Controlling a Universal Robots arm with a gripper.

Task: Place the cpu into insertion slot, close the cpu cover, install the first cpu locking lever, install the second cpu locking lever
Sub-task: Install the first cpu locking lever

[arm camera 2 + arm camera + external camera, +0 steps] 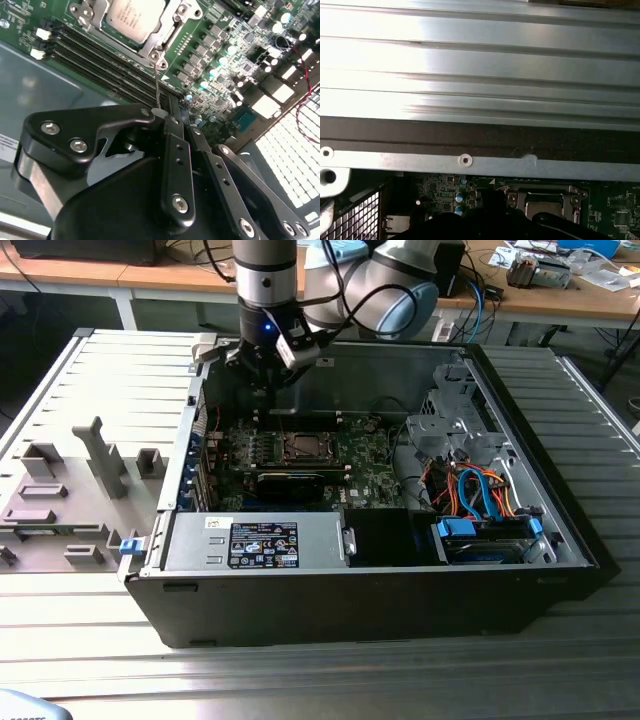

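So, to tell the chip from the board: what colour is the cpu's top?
Dull silver-grey, against green board; the cpu shows best in the second wrist view.

A ribbed grey metal surface (300,680) carries an open black computer case (360,605) and, beside it, a grey fixture tray (70,490).

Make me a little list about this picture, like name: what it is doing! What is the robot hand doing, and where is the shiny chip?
gripper: above the board, near a thin lever wire by the slot
fingers: close together at the tips
cpu: sitting in the insertion slot, silver top showing
cpu cover: metal frame lying around the cpu
case: open black computer box on a ribbed metal table
arm: reaching down into the back of the case
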